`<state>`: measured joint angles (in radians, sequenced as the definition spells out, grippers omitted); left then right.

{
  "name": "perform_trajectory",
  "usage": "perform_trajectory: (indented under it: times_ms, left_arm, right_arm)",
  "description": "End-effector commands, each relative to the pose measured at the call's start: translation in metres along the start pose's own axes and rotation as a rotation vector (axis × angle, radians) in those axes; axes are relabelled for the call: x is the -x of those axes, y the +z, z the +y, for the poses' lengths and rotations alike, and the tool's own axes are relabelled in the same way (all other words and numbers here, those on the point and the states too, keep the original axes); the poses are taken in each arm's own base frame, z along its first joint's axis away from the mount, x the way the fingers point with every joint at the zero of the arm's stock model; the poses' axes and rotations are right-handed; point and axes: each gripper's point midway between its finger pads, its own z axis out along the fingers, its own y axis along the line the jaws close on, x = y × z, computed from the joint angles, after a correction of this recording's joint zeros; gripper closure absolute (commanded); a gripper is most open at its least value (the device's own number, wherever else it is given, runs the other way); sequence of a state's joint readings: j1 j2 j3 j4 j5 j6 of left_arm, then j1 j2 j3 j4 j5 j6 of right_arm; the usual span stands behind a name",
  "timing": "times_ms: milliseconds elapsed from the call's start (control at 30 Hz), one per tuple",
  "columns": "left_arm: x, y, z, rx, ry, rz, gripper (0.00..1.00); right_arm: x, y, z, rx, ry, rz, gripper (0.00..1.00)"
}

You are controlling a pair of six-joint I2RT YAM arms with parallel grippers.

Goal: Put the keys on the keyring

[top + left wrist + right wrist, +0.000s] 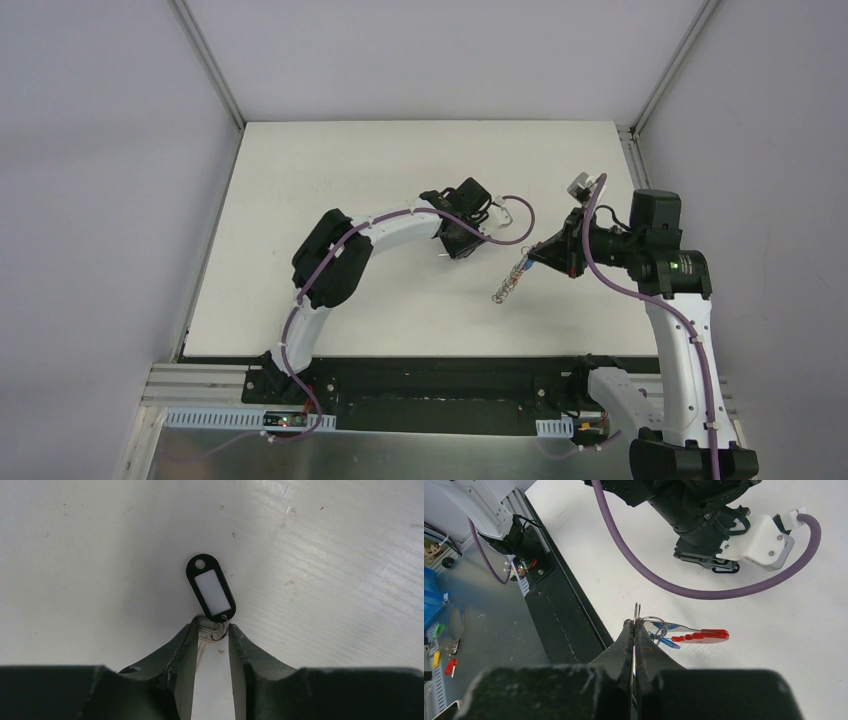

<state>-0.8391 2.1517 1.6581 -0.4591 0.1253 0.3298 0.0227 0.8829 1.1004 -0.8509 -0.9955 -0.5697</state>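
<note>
A silver key (206,636) lies on the white table with a black tag (210,586) bearing a white label attached by a small ring. My left gripper (211,631) stands over it, its fingertips still open on both sides of the key's head. In the top view the left gripper (453,248) is at mid-table. My right gripper (635,626) is shut on a thin wire ring of the keyring (701,635), whose red band sticks out to the right. A blue-headed key (670,643) hangs on it. From above, the keyring's chain (510,282) dangles below the right gripper (537,258).
The left arm's wrist and its purple cable (704,591) lie close behind the keyring. A black rail (566,612) runs along the table's near edge, and beyond it is a metal shelf with small loose items (444,657). Grey walls enclose the table (330,160).
</note>
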Motion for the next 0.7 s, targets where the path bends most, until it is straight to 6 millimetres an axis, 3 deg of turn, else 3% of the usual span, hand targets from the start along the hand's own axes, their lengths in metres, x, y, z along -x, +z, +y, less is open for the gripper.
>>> perform_trajectory:
  times_ms: [0,667]
  left_arm:
    - [0.015,-0.011,-0.006,-0.015,0.031,-0.035,0.73]
    - [0.020,-0.022,-0.015,-0.069,0.043,-0.047,1.00]
  right_arm:
    - [0.004,-0.002,0.006,0.029,-0.021,-0.020,1.00]
    - [0.000,-0.001,0.003,0.034,-0.010,-0.017,1.00]
